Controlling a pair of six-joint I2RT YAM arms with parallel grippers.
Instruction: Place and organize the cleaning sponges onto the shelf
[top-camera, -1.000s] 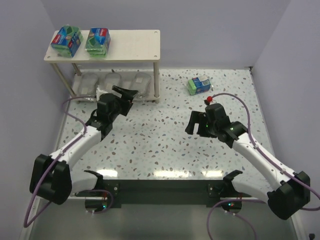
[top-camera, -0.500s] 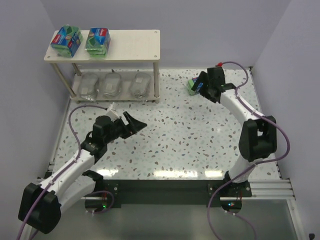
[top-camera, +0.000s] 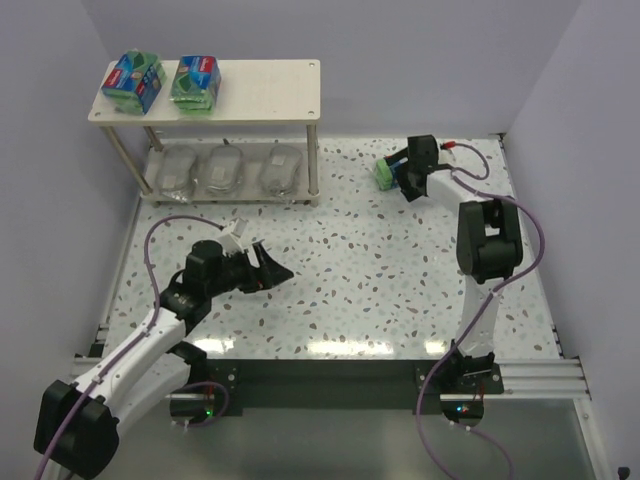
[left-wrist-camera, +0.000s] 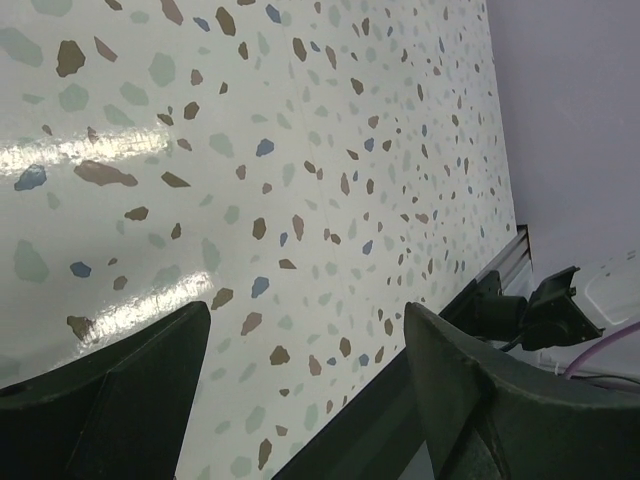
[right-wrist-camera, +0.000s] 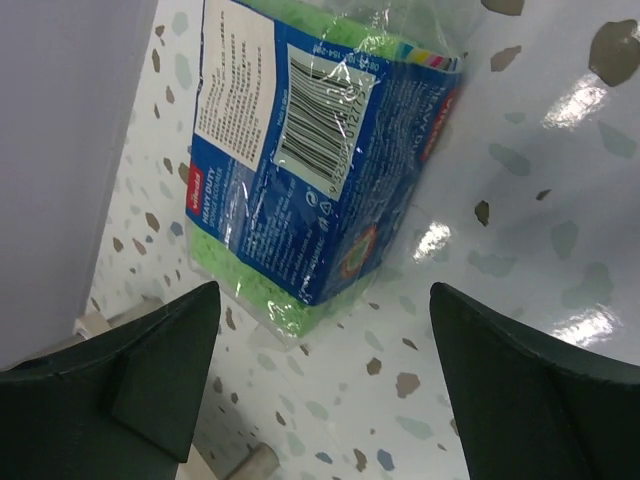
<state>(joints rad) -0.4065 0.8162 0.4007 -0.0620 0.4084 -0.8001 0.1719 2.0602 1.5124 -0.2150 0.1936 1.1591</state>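
- Right tool (right-wrist-camera: 322, 290): jaws wide apart, holding nothing, green sponge pack (right-wrist-camera: 320, 150) just ahead on table (top-camera: 400, 270).
- Left tool (left-wrist-camera: 305, 315): jaws apart, over table.
- Shelf (top-camera: 270, 95): two green packs (top-camera: 133, 80) on top, three scourers (top-camera: 228, 170) below.

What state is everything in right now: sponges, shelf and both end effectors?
Shelf: upright, five packs on it.
Top-tier green packs: side by side at left end.
Grey scourers: in a row on the lower tier.
Loose green pack: lying on the table, not gripped.
Left end effector: open, empty, above the table.
Right end effector: open, right at the loose pack.
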